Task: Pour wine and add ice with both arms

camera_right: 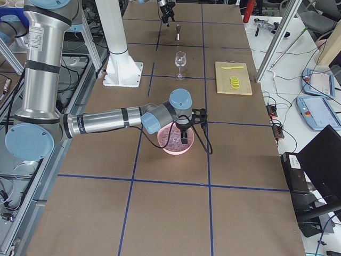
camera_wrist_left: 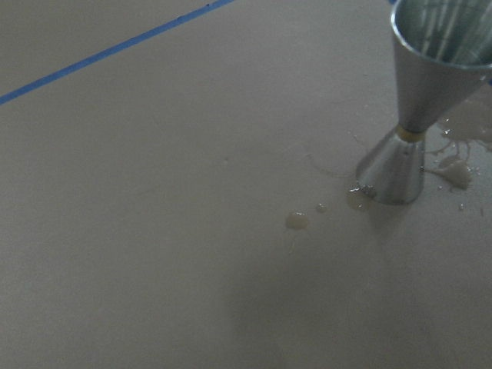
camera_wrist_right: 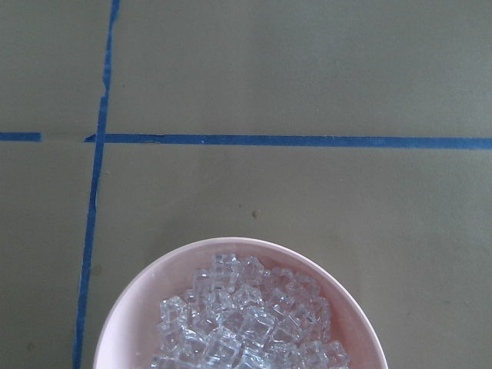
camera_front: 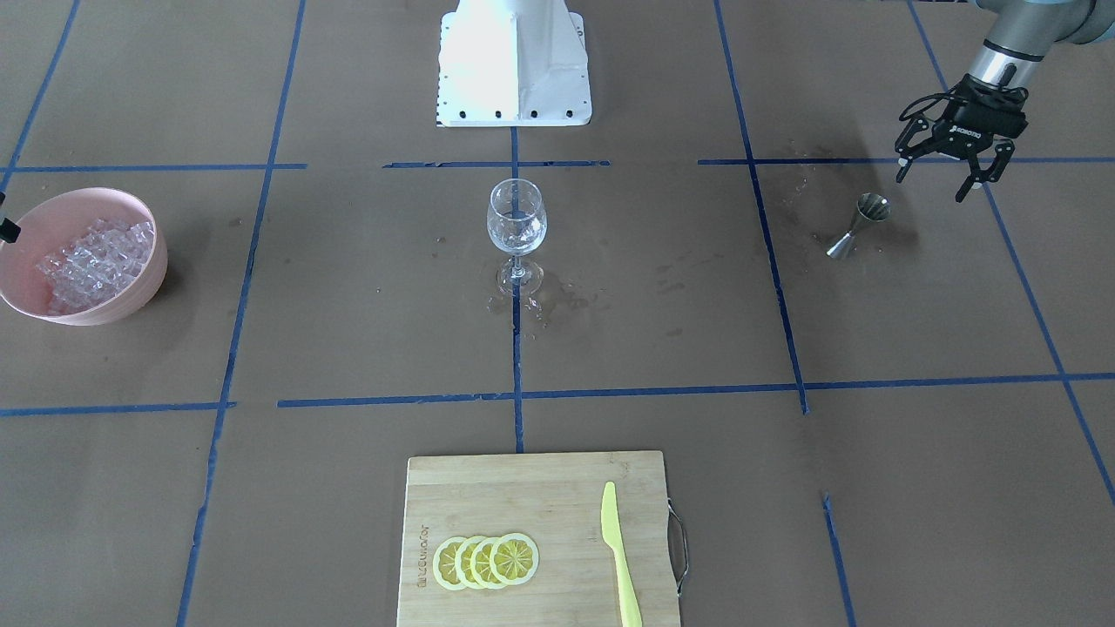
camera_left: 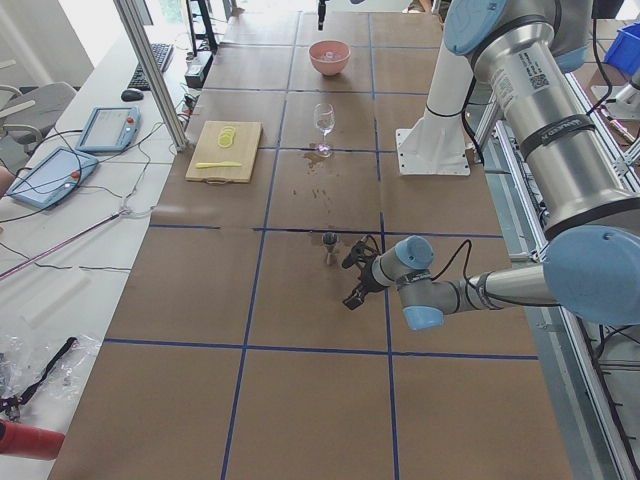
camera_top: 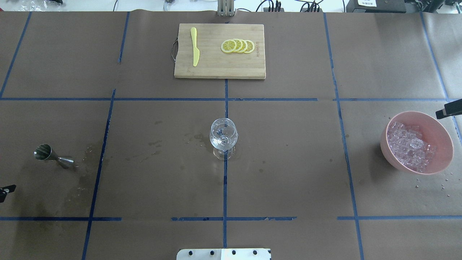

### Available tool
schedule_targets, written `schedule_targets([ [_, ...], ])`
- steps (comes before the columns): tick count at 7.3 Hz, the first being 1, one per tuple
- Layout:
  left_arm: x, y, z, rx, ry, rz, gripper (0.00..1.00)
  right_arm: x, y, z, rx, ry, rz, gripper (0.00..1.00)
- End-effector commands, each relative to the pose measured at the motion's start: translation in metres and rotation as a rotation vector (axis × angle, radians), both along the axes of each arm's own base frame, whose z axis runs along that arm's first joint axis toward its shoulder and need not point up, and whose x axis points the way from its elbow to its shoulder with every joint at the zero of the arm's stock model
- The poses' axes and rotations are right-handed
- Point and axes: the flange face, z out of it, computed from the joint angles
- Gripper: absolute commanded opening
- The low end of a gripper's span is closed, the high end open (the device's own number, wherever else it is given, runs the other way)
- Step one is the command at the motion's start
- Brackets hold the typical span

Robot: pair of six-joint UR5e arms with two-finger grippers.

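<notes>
A clear wine glass point(camera_front: 516, 222) stands upright at the table's middle, with something clear and glassy in its bowl; it also shows in the overhead view point(camera_top: 223, 135). A steel jigger point(camera_front: 858, 226) stands upright on wet paper. My left gripper point(camera_front: 936, 185) hangs open and empty just above and behind the jigger. The left wrist view shows the jigger point(camera_wrist_left: 419, 115) among droplets. A pink bowl point(camera_front: 131, 296) holds the ice point(camera_front: 91, 261). My right gripper point(camera_right: 184, 136) hovers over the bowl's far rim; only a tip of it shows in the overhead view point(camera_top: 447, 110), so I cannot tell whether it is open or closed, but it is empty. The right wrist view shows the ice point(camera_wrist_right: 246, 315).
A bamboo cutting board point(camera_front: 540, 488) at the operators' edge carries lemon slices point(camera_front: 486, 560) and a yellow knife point(camera_front: 618, 549). The white pedestal base point(camera_front: 514, 61) stands behind the glass. Wet stains point(camera_front: 540, 300) lie around the glass's foot. Blue tape lines cross the brown paper.
</notes>
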Motion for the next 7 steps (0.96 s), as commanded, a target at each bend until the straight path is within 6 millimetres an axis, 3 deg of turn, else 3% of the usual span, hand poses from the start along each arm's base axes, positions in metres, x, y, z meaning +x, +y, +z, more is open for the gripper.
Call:
schedule_targets([
  [1, -0.063, -0.048, 0.017, -0.058, 0.079, 0.015, 1.0, -0.036, 0.009, 0.004, -0.111, 0.016, 0.025, 1.0],
  [2, -0.081, -0.053, 0.023, -0.104, 0.068, -0.043, 1.0, -0.044, 0.012, 0.004, -0.132, 0.017, 0.024, 1.0],
  [3, -0.098, -0.057, 0.049, -0.149, 0.046, -0.097, 1.0, -0.055, 0.014, 0.008, -0.144, 0.048, 0.04, 1.0],
  [5, -0.095, -0.073, 0.039, -0.132, 0.063, -0.093, 1.0, -0.076, 0.014, 0.01, -0.162, 0.086, 0.104, 0.99],
  [7, -0.11, -0.142, 0.006, -0.253, 0.139, -0.093, 1.0, -0.089, 0.017, 0.021, -0.217, 0.102, 0.123, 0.96],
])
